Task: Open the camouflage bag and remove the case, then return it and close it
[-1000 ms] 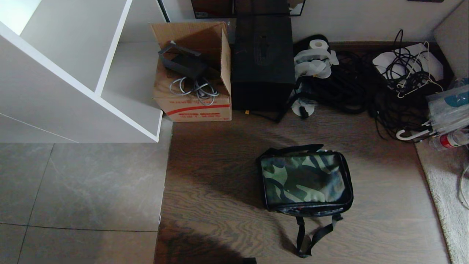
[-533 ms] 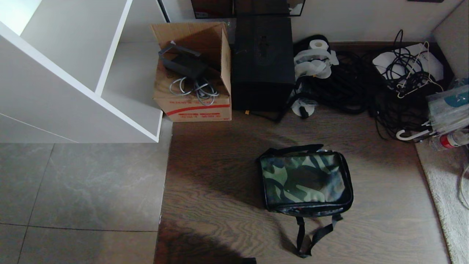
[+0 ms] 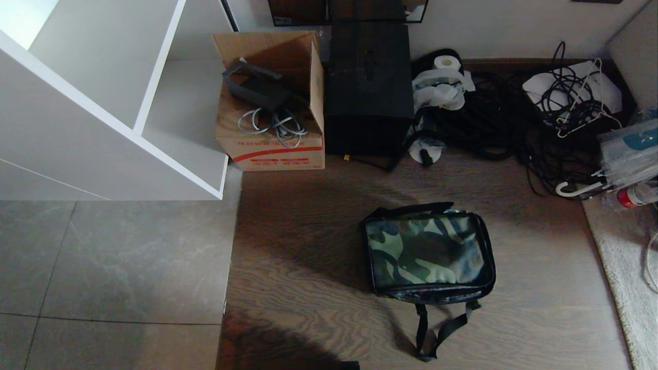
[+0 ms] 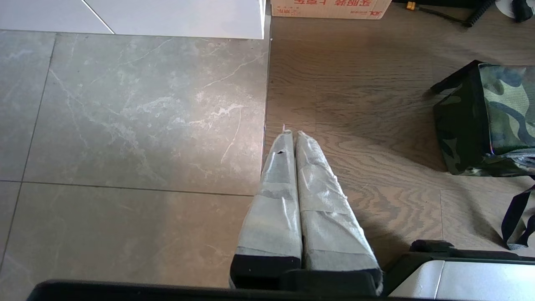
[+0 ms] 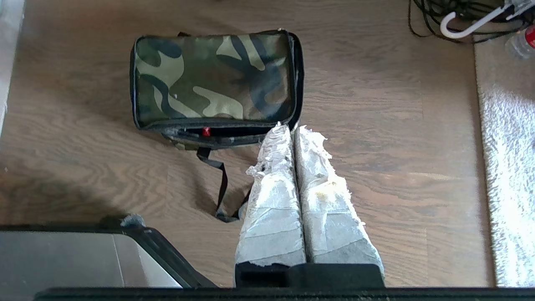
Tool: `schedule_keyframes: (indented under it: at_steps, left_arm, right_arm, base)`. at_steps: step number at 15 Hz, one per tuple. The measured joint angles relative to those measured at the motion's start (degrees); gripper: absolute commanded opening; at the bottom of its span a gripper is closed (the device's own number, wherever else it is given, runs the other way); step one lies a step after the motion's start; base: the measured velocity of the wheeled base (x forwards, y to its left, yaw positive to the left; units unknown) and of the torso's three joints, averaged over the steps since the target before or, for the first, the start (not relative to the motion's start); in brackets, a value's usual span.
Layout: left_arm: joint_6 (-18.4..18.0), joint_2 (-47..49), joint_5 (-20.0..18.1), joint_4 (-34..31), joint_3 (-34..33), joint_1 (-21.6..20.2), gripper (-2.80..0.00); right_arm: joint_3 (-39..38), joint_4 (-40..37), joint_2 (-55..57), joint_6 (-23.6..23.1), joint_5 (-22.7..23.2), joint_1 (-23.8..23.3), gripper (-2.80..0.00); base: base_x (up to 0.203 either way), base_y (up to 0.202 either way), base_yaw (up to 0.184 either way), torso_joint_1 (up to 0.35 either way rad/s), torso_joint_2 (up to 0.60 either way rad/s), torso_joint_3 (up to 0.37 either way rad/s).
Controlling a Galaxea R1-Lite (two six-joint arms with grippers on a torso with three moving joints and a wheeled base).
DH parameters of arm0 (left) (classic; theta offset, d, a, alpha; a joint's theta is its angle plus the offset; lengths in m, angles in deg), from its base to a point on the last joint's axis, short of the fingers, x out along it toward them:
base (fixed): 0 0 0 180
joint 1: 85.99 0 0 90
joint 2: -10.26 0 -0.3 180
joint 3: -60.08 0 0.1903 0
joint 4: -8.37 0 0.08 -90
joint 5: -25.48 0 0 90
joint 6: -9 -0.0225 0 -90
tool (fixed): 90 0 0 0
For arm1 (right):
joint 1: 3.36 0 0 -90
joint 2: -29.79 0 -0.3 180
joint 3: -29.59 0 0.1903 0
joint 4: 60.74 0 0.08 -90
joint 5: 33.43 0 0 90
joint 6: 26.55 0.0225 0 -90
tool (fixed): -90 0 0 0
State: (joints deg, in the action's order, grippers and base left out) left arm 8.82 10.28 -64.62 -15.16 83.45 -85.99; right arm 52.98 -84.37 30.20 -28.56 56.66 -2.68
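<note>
On the brown wood-grain floor [image 3: 318,257], a little right of the middle of the head view, lies the soft boxy camouflage bag [image 3: 429,254], its green patterned top facing up and its black strap [image 3: 437,329] trailing loosely toward the robot. In the right wrist view the near edge of the bag gapes slightly along the zipper line, and a small red spot [image 5: 205,131] shows in the dark slit (whether that is lining or a latch cannot be told). The case itself is not visible in any view.

The right gripper [image 5: 291,127] hangs above the floor just off the bag's near corner, its two white-wrapped fingers pressed together with nothing between them. The left gripper [image 4: 291,133] hangs well apart from the bag, over the seam where the wood meets the grey marble-patterned tiles [image 3: 113,262], its taped fingers likewise closed against each other and empty.

Farther back, against the wall, stand an open cardboard box with a red stripe [image 3: 270,103] holding a dark object and grey cables, and just beside it a tall black box [image 3: 367,87]. To the right of those lies a tangle of black cables [image 3: 493,128], and a white shelving unit [image 3: 103,97] fills the left.
</note>
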Motion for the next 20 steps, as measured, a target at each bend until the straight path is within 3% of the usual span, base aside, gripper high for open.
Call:
schedule_keyframes:
  at_steps: [20]
  left_arm:
    - [0.15,0.0,0.05,0.0,0.0,0.0,-2.8]
  right_arm:
    - [-0.02,0.09,-0.57,0.72,-0.02,0.0,-2.8]
  base:
    - [0.0,0.0,0.0,0.0,0.0,0.009]
